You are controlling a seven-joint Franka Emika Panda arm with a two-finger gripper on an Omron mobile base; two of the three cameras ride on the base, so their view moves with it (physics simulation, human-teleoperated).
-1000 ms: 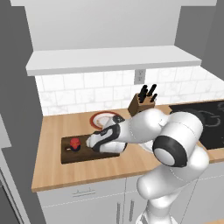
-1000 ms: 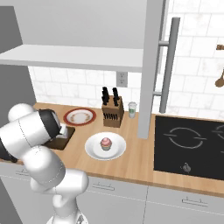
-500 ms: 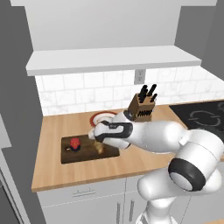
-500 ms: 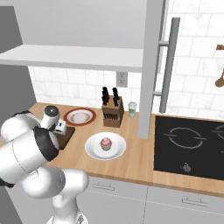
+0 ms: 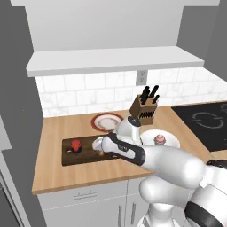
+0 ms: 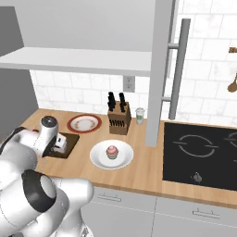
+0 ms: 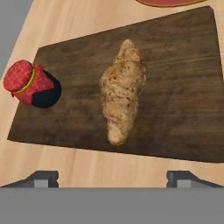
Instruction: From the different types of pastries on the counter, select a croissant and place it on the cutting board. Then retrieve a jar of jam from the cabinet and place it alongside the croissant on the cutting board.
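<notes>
Two task items lie on the cutting board [image 7: 175,87] under the gripper [image 7: 112,177], and the job looks close to finished. Around the board, the counter [image 5: 57,177] stretches well beyond the tool on every side, and the cabinet [image 5: 102,22] hangs high above it. The board fills the space ahead of the fingertips [image 7: 43,177], which stand wide apart with nothing between them, so the tool is released. The croissant [image 7: 122,96] lies straight ahead of the tool, centred between the two tips and lengthwise to them. The jam jar [image 7: 30,83] sits off to the left tip's side, standing upright near the board's edge and well apart from the croissant. Farther behind the hand, a cupcake [image 6: 111,151] rests on its white plate [image 6: 99,159], beside a knife block [image 6: 119,118].

One risk from here, as I judge it, is the withdrawal: a low or sideways retreat could clip the croissant or nudge the upright jar, which may tip over.

Compared with a second ago, the jaws have gone from nearly closed to spread, and the arm has swung round over the board.
</notes>
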